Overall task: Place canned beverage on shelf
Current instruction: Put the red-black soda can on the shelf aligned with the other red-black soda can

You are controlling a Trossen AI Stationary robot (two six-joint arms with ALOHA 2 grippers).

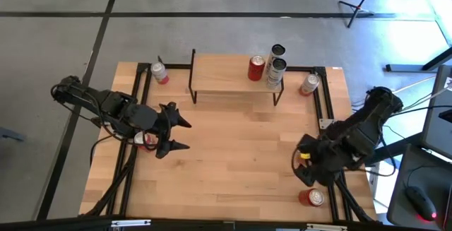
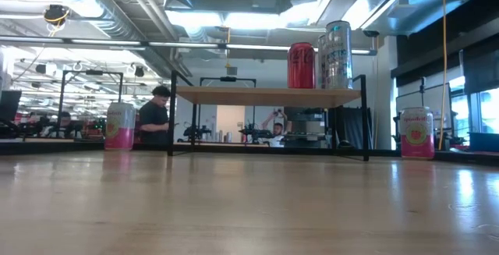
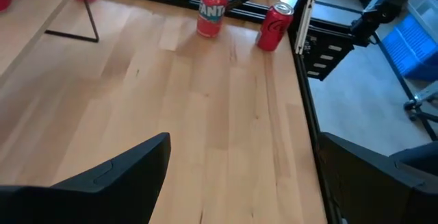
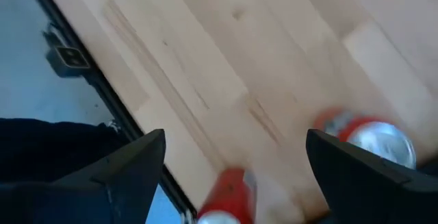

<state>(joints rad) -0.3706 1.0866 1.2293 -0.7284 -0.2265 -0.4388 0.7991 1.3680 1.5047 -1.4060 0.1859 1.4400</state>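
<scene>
The pale wooden tabletop (image 1: 233, 153) carries everything; near its front right corner stands a red can (image 1: 311, 198), with the right gripper (image 1: 305, 169) just behind it, fingers apart, holding nothing; by the left edge the left gripper (image 1: 178, 135) hangs with fingers spread wide and empty, a can (image 1: 147, 140) under its arm. Along the back edge sits the shelf (image 1: 233, 75) — a red can (image 1: 256, 68) and two tall silver cans (image 1: 275, 73) at its right end; pink cans (image 1: 159, 73) flank it; beyond, a lit workshop with people.

Wooden table (image 1: 233, 160) carries shelf (image 1: 226, 75); red can (image 1: 256, 68), two silver cans (image 1: 275, 71) on shelf.
</scene>
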